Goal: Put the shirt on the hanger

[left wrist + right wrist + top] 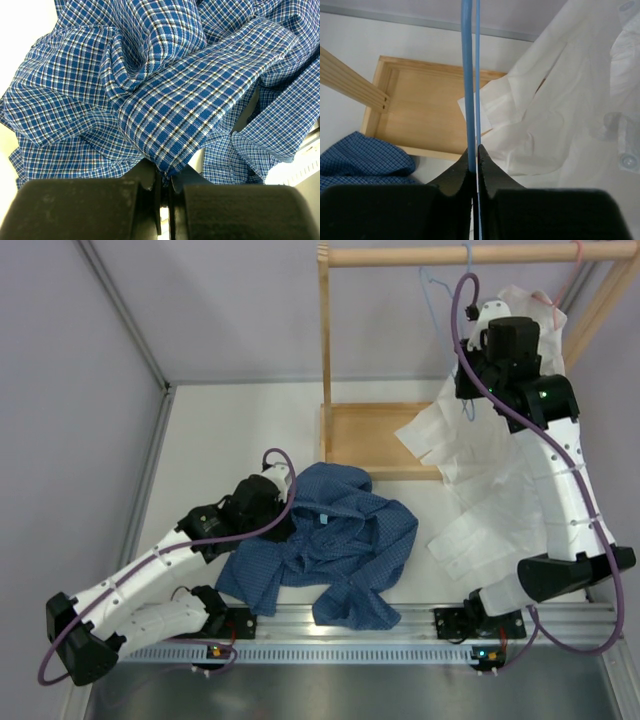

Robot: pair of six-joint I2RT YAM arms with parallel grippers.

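The dark blue checked shirt [335, 545] lies crumpled on the table near the front edge. My left gripper [268, 502] is at its left side, shut on a fold of the shirt [170, 125], which fills the left wrist view. The light blue wire hanger [436, 292] hangs from the wooden rail at the back right. My right gripper [480, 340] is raised beside it, shut on the hanger's wire [468, 75], which runs straight up between the fingers [490, 167] in the right wrist view.
A wooden rack with a top rail [450, 254], an upright post [325, 340] and a tray base [365, 437] stands at the back. A white collared shirt [480, 480] on a pink hanger [577, 252] hangs at the right, draping onto the table, close beside my right arm.
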